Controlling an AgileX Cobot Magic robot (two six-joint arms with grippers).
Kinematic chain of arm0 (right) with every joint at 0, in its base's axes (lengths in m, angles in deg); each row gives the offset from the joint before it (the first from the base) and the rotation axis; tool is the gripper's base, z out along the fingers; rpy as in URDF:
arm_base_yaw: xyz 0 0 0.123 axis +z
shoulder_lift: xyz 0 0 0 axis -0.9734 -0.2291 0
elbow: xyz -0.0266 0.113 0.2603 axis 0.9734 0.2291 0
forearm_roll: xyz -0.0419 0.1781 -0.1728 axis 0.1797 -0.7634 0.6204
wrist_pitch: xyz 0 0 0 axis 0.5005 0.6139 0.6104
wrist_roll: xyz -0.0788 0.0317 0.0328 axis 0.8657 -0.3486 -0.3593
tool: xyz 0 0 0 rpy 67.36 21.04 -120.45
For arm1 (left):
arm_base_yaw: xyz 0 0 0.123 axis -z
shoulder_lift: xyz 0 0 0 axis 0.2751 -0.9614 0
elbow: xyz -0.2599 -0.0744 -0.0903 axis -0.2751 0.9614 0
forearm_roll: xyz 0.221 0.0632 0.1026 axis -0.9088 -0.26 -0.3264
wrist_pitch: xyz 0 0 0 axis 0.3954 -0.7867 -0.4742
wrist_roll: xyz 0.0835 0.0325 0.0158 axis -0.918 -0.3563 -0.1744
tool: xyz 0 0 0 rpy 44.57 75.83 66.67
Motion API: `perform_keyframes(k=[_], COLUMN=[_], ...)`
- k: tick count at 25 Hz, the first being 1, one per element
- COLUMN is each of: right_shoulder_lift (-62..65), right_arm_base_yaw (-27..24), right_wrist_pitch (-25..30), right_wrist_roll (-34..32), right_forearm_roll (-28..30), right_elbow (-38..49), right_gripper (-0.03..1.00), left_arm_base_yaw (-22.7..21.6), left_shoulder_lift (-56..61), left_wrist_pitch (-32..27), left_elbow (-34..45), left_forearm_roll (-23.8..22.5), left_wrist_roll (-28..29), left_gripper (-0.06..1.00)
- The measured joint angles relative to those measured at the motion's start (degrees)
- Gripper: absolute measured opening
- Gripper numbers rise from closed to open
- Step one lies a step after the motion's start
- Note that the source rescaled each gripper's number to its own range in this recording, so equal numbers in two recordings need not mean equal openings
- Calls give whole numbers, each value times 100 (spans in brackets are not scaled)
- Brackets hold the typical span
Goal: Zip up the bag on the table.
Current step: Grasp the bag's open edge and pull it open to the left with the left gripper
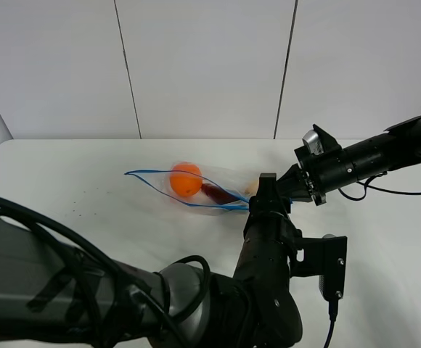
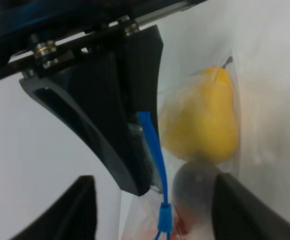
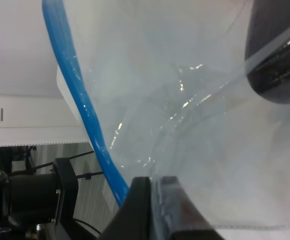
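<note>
Left tool (image 1: 267,183) is hovering at the right end of the bag (image 1: 225,178), which is lying mid-worktop (image 1: 65,181) with its open blue zipper (image 1: 149,183) stretching away leftward. From the left wrist, its fingers (image 2: 82,210) are standing apart, straddling the slider (image 2: 164,214) and gripping nothing. From the right wrist, the right tool (image 3: 157,212) is clamping the bag's clear film.

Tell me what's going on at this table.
The right hand is clamped on one end of the bag on the table. The left hand has its fingers either side of the blue zipper strip and slider at that same end, not yet gripping. The bag's mouth gapes open toward the other end, so zipping has not begun.
</note>
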Motion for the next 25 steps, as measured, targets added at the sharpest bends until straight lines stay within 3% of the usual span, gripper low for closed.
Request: perform_keyframes(k=[25], right_shoulder_lift=[0], right_arm_base_yaw=[0], right_wrist_pitch=[0], right_wrist_roll=[0], right_forearm_roll=[0], right_elbow=[0], right_gripper=[0], left_arm_base_yaw=[-216], left_shoulder_lift=[-6], left_wrist_pitch=[54], left_elbow=[0], left_forearm_roll=[0], left_wrist_roll=[-4], left_gripper=[41])
